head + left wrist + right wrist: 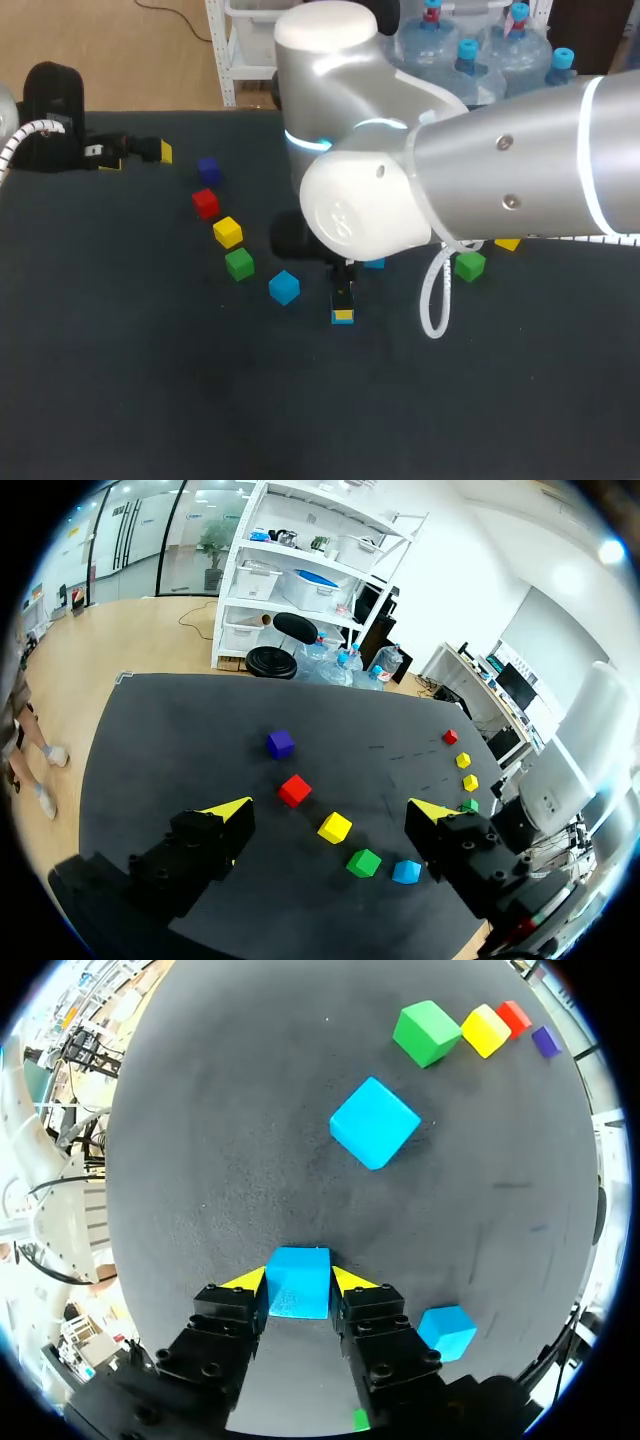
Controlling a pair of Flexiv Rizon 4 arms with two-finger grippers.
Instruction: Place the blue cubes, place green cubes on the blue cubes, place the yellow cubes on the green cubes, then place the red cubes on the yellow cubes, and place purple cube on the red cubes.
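Note:
My right gripper (pixel 298 1280) is low over the table's middle, shut on a blue cube (pixel 298 1282) that sits between its yellow tips and rests on the mat. In the head view this gripper (pixel 343 308) shows under the big arm. A second blue cube (pixel 374 1122) lies ahead of it and a third (pixel 447 1331) beside its finger. Further ahead a green cube (pixel 427 1032), a yellow cube (pixel 486 1030), a red cube (pixel 514 1017) and a purple cube (pixel 546 1041) form a line. My left gripper (pixel 138 158) stands open at the far left, holding nothing.
Another green cube (pixel 469 265) and a yellow cube (pixel 507 243) lie to the right, partly behind my right arm. The left wrist view also shows a red cube (pixel 450 737) and a yellow cube (pixel 463 760) far off on the mat.

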